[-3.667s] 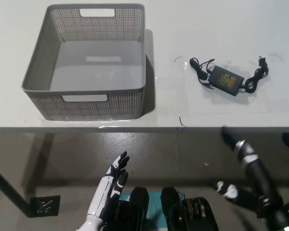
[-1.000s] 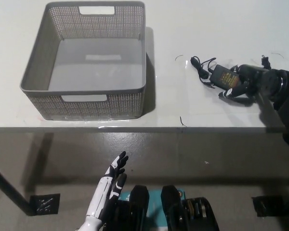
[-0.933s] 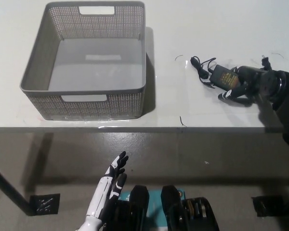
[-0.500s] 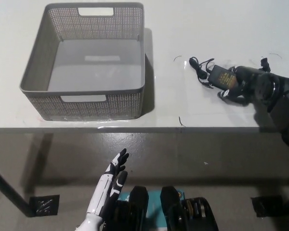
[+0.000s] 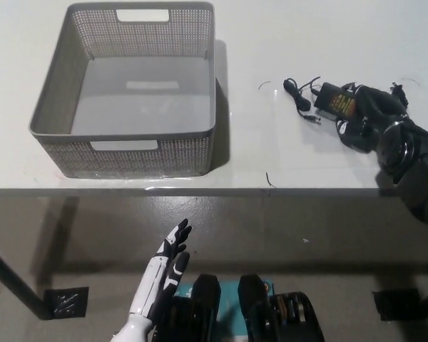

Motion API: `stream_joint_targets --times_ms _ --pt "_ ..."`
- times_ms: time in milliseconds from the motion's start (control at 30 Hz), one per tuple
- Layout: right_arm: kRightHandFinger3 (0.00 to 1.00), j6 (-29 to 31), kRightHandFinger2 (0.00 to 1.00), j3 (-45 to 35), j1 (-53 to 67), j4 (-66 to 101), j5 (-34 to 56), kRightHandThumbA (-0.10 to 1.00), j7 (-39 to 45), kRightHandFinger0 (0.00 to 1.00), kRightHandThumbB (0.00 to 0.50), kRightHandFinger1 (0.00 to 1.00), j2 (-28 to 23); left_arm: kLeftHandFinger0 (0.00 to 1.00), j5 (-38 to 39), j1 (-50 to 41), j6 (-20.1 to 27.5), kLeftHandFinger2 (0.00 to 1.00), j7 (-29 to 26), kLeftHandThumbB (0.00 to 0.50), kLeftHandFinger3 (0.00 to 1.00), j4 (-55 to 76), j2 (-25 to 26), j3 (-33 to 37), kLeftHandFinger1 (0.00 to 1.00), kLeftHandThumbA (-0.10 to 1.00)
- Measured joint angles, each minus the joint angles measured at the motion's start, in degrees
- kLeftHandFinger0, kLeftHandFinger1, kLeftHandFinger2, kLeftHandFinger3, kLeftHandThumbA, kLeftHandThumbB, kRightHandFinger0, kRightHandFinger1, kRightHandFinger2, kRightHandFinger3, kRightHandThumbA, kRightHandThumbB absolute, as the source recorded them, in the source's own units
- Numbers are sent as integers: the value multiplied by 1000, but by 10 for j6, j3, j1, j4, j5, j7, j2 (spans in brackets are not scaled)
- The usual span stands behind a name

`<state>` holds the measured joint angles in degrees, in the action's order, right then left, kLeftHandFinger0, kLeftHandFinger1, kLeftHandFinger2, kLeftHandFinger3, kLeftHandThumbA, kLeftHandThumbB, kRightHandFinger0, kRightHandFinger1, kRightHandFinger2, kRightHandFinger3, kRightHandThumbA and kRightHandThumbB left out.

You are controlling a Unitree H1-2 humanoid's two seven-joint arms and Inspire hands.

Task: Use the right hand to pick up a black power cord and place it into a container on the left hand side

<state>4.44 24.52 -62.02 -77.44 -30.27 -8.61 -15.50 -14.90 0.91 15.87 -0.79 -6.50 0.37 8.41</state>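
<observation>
— How's the light?
— Bright and even on the white table [image 5: 285,43], nearly washed out at the top. The basket [image 5: 128,92] throws a soft shadow to its right, and there's glare along the table's front edge.
— Sharpness?
— Fair. The floor [image 5: 271,235] below is dim, and the black right hand [image 5: 367,114] blurs into the dark cord [image 5: 307,100].

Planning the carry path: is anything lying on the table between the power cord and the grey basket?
Head view: the stretch between the power cord and the basket is bare white table, apart from faint marks. The right hand is at the cord.
</observation>
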Motion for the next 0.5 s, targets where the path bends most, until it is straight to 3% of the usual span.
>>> stream_joint_targets --times_ms 167,267,333,400,467,500 --pt "933 29 858 -19 3 -9 6 -100 -45 0 175 452 10 1000 1 4 0 1000 0 0 1000 0 0 -1 1000 1000" --pt "946 41 828 -27 2 -9 8 -100 -64 0 133 448 11 1000 1 5 0 1000 0 0 1000 0 0 -1 1000 1000" --pt "927 51 826 -37 1 -5 9 -100 -81 0 157 467 13 1000 1 5 0 1000 0 0 1000 0 0 -1 1000 1000" --pt "930 58 817 -44 -2 7 10 -100 -94 9 148 473 13 1000 1 5 0 1000 0 0 1000 1 0 -2 1000 1000" --pt "909 63 798 -50 -8 29 11 -100 -100 0 147 443 13 1000 1 5 0 1000 0 0 1000 1 0 -2 1000 1000" --pt "823 65 755 -54 -14 40 12 -100 -101 0 165 368 13 1000 1 6 0 1000 0 0 1000 1 0 -2 1000 1000"
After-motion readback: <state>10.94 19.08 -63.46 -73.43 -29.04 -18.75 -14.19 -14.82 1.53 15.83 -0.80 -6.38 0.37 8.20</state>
